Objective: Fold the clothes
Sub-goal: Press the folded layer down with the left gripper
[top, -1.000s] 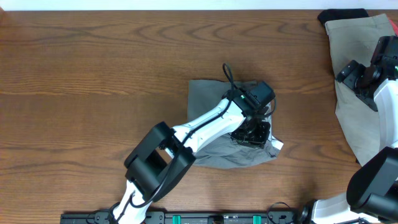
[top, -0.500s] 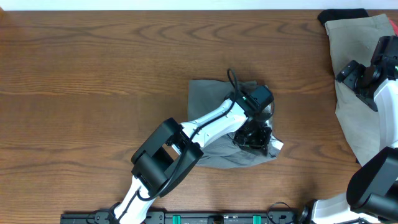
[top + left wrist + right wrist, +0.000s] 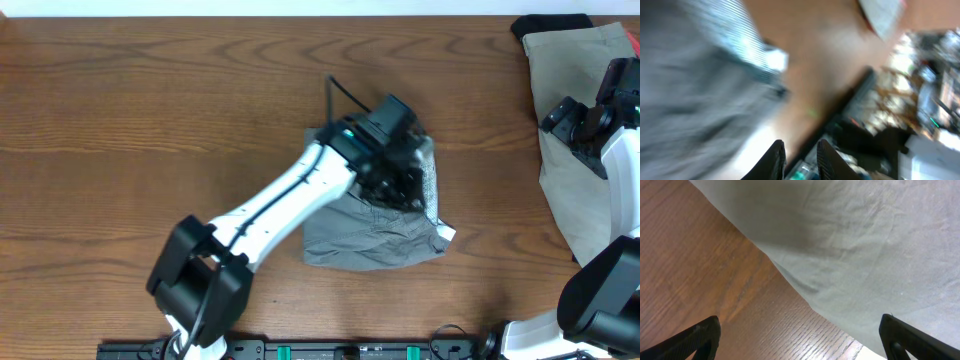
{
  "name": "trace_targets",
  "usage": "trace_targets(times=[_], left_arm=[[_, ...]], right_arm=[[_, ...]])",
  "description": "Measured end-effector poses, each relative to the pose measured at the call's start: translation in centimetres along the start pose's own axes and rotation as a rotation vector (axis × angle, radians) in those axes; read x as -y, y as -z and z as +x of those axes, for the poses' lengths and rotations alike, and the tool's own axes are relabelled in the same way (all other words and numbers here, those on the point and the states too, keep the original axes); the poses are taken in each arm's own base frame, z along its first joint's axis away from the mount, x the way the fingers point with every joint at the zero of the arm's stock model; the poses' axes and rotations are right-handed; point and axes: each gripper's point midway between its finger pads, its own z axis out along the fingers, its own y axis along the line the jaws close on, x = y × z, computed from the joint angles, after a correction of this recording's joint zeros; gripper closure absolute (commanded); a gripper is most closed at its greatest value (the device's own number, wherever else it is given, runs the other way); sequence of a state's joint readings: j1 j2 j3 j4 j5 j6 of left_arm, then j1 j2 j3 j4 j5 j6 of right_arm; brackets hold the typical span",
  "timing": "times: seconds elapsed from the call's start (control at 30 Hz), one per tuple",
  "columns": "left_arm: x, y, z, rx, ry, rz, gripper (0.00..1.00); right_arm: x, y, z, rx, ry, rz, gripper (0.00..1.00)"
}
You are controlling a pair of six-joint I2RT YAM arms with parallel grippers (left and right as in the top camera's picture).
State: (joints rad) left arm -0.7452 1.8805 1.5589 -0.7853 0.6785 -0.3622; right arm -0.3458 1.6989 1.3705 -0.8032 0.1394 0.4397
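Now the left jaws hang over the far part of the grey shorts. The shorts lie on the worktop, mostly on the near side of the jaws, toward the base of the left arm. Just beside the jaws, on their right, a strip of pale speckled lining is turned up. The white tag sits nearer than the jaws, at the cloth's corner.

In the wrist view the two fingertips stand close, with only a slim gap. That picture is smeared, so I cannot tell whether cloth is pinched between them. Grey fabric fills the space left of and ahead of the tips.

The right jaws are spread wide and released, poised above the beige pair. Its edge runs diagonally ahead of them across the wood.
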Motion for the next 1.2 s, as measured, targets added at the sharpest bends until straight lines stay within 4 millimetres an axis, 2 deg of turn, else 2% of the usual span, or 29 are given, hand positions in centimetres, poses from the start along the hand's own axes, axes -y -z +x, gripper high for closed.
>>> trace_targets(times=[0.07,0.17,0.3,0.43,0.53,0.63,0.87,1.13,1.2], left_arm=[[-1.9,0.5,-0.8,0.035,0.023,-0.070,0.76],[-3.8,-0.1,-1.2,0.040,0.045,-0.135,0.76],[-5.5,-2.4,-0.8,-0.004,0.081,-0.185,0.76],[-6.6,-5.7,0.5,-0.087,0.112,-0.191,0.76],[-6.8,-7.9,1.8,-0.152,0.124,-0.182,0.76],[-6.5,-9.2,2.4,-0.179,0.112,-0.175,0.76],[-4.5,-10.6,3.2,-0.190,0.050,-0.148,0.76],[-4.7,-11.3,3.5,-0.190,0.056,-0.182,0.76],[-5.0,-11.6,3.6,-0.194,0.061,-0.186,0.64]], right_arm=[[0.0,0.0,0.0,0.000,0.000,0.000,0.01],[0.0,0.0,0.0,0.000,0.000,0.000,0.01],[0.0,0.0,0.0,0.000,0.000,0.000,0.01],[0.0,0.0,0.0,0.000,0.000,0.000,0.01],[0.0,0.0,0.0,0.000,0.000,0.000,0.01],[0.0,0.0,0.0,0.000,0.000,0.000,0.01],[0.0,0.0,0.0,0.000,0.000,0.000,0.01],[0.0,0.0,0.0,0.000,0.000,0.000,0.01],[0.0,0.0,0.0,0.000,0.000,0.000,0.01]])
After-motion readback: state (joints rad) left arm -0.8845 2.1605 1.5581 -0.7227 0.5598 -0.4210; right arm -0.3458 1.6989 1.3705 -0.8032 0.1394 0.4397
